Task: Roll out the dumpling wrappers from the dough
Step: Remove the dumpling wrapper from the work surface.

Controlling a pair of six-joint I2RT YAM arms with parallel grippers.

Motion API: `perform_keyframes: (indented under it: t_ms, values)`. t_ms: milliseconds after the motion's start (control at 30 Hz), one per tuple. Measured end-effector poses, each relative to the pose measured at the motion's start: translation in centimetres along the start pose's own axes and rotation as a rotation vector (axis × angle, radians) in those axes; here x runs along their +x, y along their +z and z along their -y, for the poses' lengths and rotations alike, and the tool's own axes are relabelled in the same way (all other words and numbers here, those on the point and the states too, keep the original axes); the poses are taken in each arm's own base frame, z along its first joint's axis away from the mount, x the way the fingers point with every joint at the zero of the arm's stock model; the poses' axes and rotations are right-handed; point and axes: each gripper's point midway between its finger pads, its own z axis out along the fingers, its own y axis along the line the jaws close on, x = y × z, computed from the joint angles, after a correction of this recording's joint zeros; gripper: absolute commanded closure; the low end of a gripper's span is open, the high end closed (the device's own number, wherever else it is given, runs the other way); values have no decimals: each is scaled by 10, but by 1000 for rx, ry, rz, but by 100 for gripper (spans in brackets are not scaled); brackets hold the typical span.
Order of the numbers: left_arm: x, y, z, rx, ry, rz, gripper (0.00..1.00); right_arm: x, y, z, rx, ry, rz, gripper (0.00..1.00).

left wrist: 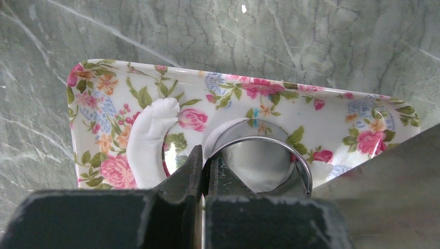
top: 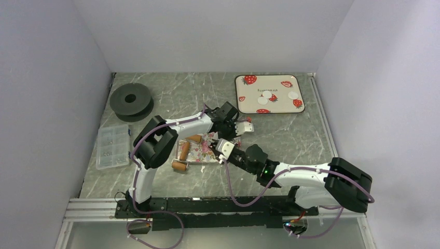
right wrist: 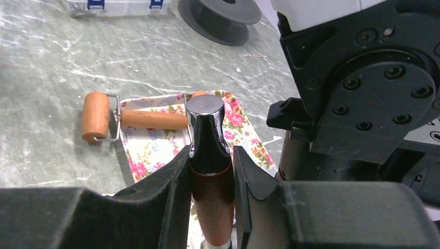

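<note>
The left arm (top: 155,142) is rising from its base, folding sharply at the elbow and reaching right and away across the table (top: 290,140). The left gripper (left wrist: 203,163) is pointing down over one end of the floral tray (left wrist: 358,111). Its fingers are pinching almost together on the thin rim of the metal cutter (left wrist: 270,166). Whether the cutter is resting on the tray or hanging just above it, I cannot tell. A white edge is showing along the cutter's outer left side, and a curved strip of dough (left wrist: 148,145) is lying on the tray just beside it.

The right arm (top: 306,174) is stretching low from its base toward the left. The right gripper (right wrist: 210,155) is ending just on the near side of the left one, over the same tray. Its fingers are standing partly apart and clamping a brown handle (right wrist: 206,124), whose chrome cap is pointing outward past the fingertips.

The roller (right wrist: 96,116) is lying with its wooden drum on the table and its shaft across the tray's rim.

Three wrappers (top: 267,96) are lying on the strawberry tray (top: 283,106) at the far right, well apart from both grippers. Two are sitting close together near the middle and one is near the right edge.

A black spool (top: 131,101) and a clear box (top: 112,147) are sitting at the left.
</note>
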Motion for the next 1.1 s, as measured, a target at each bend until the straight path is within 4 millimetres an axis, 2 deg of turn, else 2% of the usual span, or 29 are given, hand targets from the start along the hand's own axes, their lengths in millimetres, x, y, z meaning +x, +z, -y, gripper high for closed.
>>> perform_keyframes:
  t_ms: [133,267,367,633,800,1100]
  values:
    - [0,0,0,0,2,0,100,-7,3,-5,-22,16,8,100]
    - [0,0,0,1,3,0,100,-23,4,-24,-80,52,47,100]
    - [0,0,0,1,3,0,100,-32,2,-24,-81,57,64,100]
    - [0,0,0,1,6,-1,100,-51,-16,15,69,57,46,100]
    - [0,-1,0,5,6,-5,100,-62,-36,33,137,101,42,100]
    - [-1,-1,1,31,-3,-38,98,-52,-70,56,235,292,-22,100]
